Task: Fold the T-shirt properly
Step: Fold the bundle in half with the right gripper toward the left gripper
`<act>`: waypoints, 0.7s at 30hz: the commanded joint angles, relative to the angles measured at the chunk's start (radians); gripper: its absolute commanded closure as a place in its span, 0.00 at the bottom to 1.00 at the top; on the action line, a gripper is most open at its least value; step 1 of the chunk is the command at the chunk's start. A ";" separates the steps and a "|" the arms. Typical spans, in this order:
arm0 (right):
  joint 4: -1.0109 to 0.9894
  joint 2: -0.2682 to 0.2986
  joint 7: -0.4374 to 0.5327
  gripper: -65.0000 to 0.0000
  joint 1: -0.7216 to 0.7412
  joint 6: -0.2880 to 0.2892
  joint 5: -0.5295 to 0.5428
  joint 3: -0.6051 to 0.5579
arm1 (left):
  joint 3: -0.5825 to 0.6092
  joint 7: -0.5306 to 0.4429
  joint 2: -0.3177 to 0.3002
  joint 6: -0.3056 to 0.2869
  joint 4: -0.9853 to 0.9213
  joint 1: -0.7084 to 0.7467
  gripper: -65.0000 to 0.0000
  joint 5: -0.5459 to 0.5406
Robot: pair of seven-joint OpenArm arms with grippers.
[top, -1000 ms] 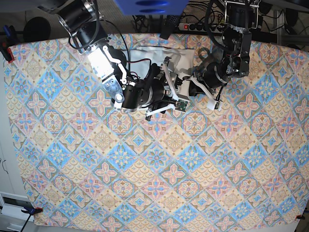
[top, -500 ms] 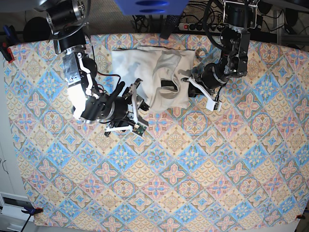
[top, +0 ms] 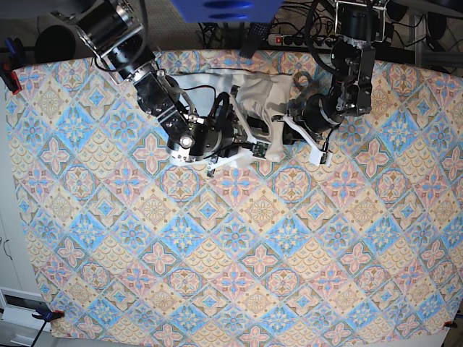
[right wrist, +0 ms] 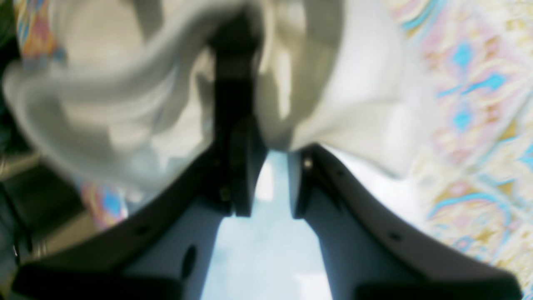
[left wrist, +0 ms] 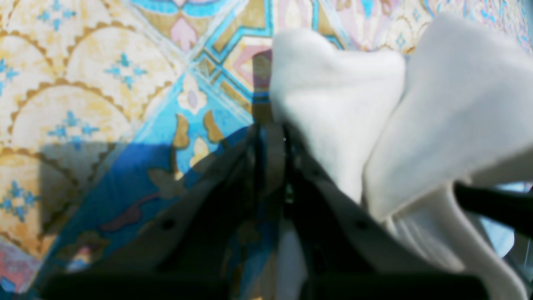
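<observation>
The white T-shirt (top: 264, 94) lies bunched at the back middle of the patterned tablecloth (top: 239, 238); a black print shows. My right gripper (top: 249, 135) is at its front left edge. In the right wrist view, which is blurred, the right gripper (right wrist: 275, 139) is part open around a fold of the T-shirt (right wrist: 358, 96), and cloth drapes on both sides of it. My left gripper (top: 282, 121) is at the shirt's right edge. In the left wrist view the left gripper (left wrist: 271, 137) is shut on a white fold of the T-shirt (left wrist: 341, 96) just above the tablecloth (left wrist: 83, 104).
A power strip (top: 293, 40) and cables lie behind the table's back edge. A blue object (top: 224, 11) hangs over the back middle. Clamps sit at the left corners (top: 9, 72) (top: 47, 314). The patterned cloth covers the whole table.
My right arm swung from the left back in to the shirt. The shirt lies much as it did half a second ago, now partly hidden by the right arm. The left arm has hardly moved.
</observation>
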 commanded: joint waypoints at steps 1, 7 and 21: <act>0.018 -0.024 0.016 0.80 0.025 0.002 0.015 0.003 | 0.002 0.040 -0.009 0.019 0.007 0.009 0.97 0.032; 0.017 -0.099 0.050 0.80 0.053 0.002 0.015 0.049 | 0.002 0.040 -0.035 0.019 0.124 0.058 0.97 0.032; 0.164 -0.044 0.051 0.81 0.024 0.002 0.018 0.353 | -0.234 0.051 -0.063 0.010 0.497 0.273 0.97 0.027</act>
